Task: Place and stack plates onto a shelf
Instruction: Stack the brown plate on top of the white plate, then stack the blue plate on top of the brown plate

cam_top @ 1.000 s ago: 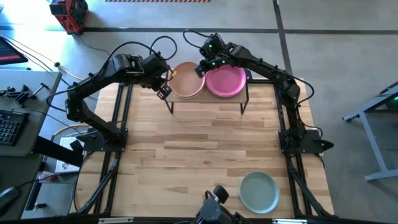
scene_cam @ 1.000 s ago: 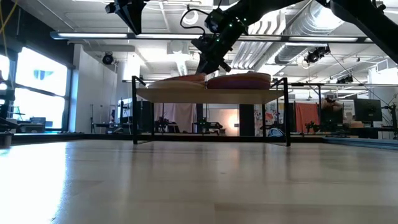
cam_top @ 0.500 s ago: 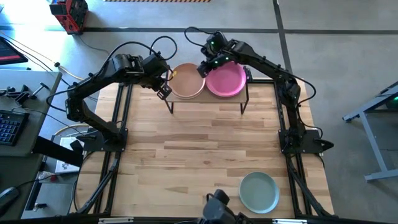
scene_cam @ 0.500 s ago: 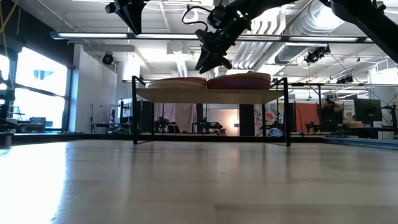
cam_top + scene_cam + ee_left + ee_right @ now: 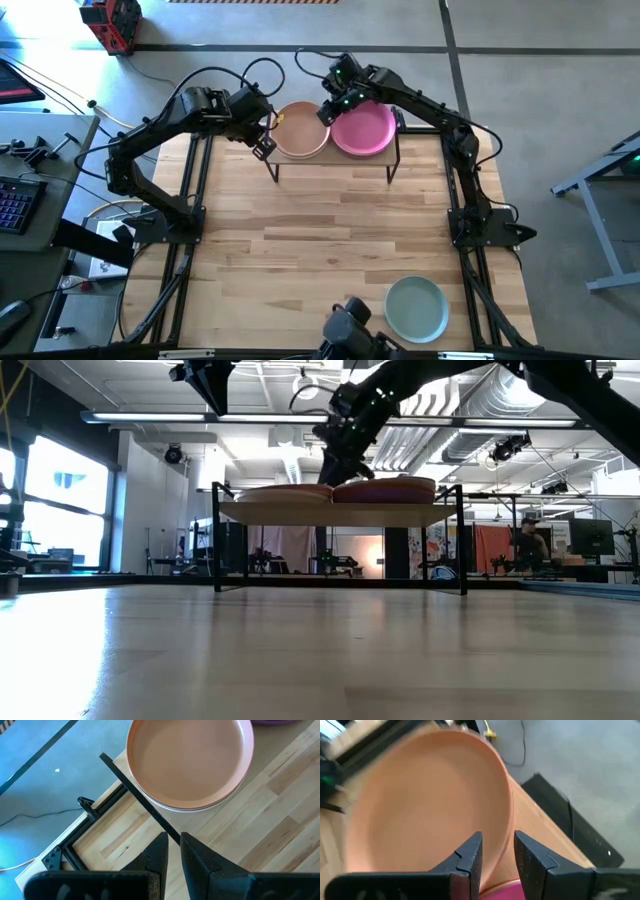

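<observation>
The shelf [image 5: 334,158] stands at the table's far edge and bears two stacks of plates. A tan-pink plate [image 5: 300,131] tops the left stack, with a pale rim [image 5: 195,808] beneath it. A magenta plate [image 5: 364,129] tops the right stack. A pale teal plate [image 5: 416,308] lies flat on the tabletop near its near edge. My left gripper [image 5: 265,143] hovers shut beside the shelf's left end, above its black frame bar [image 5: 135,795]. My right gripper [image 5: 326,109] is open a little over the gap between the stacks, its fingers on either side of the tan-pink plate's right rim [image 5: 509,815]. My right gripper points down at a slant over the tan-pink plate's right rim [image 5: 506,840], one finger [image 5: 470,855] over the plate's hollow and one [image 5: 532,862] outside it. Whether the fingers touch the rim I cannot tell. The plate lies flat on its stack.
The shelf's thin black legs [image 5: 391,170] stand on the tabletop [image 5: 330,240]. Black frame rails run along the table's left and right edges. A dark, shifting thing is at the near edge, left of the teal plate. In the low view the shelf [image 5: 340,512] stands well above the tabletop.
My right gripper rose a little off the plates and tipped, then sank back toward the tan-pink plate's rim between the stacks. The tan-pink plate's right rim came down onto its stack, and my left gripper stayed where it was.
</observation>
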### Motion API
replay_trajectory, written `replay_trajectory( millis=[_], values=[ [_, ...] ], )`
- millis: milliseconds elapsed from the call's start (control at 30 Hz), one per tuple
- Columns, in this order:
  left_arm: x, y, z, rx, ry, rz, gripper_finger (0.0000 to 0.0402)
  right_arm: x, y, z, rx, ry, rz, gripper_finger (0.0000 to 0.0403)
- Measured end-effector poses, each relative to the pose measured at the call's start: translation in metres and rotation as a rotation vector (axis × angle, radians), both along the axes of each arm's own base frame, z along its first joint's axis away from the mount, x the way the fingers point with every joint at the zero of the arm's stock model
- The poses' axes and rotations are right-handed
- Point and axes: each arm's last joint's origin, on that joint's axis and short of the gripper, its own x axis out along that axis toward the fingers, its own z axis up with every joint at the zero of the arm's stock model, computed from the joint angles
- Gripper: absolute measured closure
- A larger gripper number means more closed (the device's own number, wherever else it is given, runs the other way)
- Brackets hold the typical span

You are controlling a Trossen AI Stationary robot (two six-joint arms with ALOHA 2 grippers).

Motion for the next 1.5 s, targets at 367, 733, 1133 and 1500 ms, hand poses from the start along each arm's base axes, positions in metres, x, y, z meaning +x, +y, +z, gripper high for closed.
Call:
replay_trajectory(
  millis=[367, 733, 1133, 1500],
  values=[
    [0.0, 0.0, 0.0, 0.0, 0.0, 0.0, 0.0363, 0.009, 0.0, -0.024, 0.049, 0.067, 0.011, 0.0311],
    [0.0, 0.0, 0.0, 0.0, 0.0, -0.001, 0.0363, 0.007, 0.004, -0.007, 0.055, 0.054, 0.026, 0.0311],
    [0.001, -0.001, 0.0, -0.009, -0.002, -0.009, 0.0363, -0.008, 0.049, 0.023, 0.146, 0.196, 0.172, 0.0311],
    [0.001, -0.018, -0.003, -0.019, 0.086, -0.125, 0.0363, 0.003, 0.129, 0.014, 0.279, 0.445, 0.253, 0.0311]
  ],
)
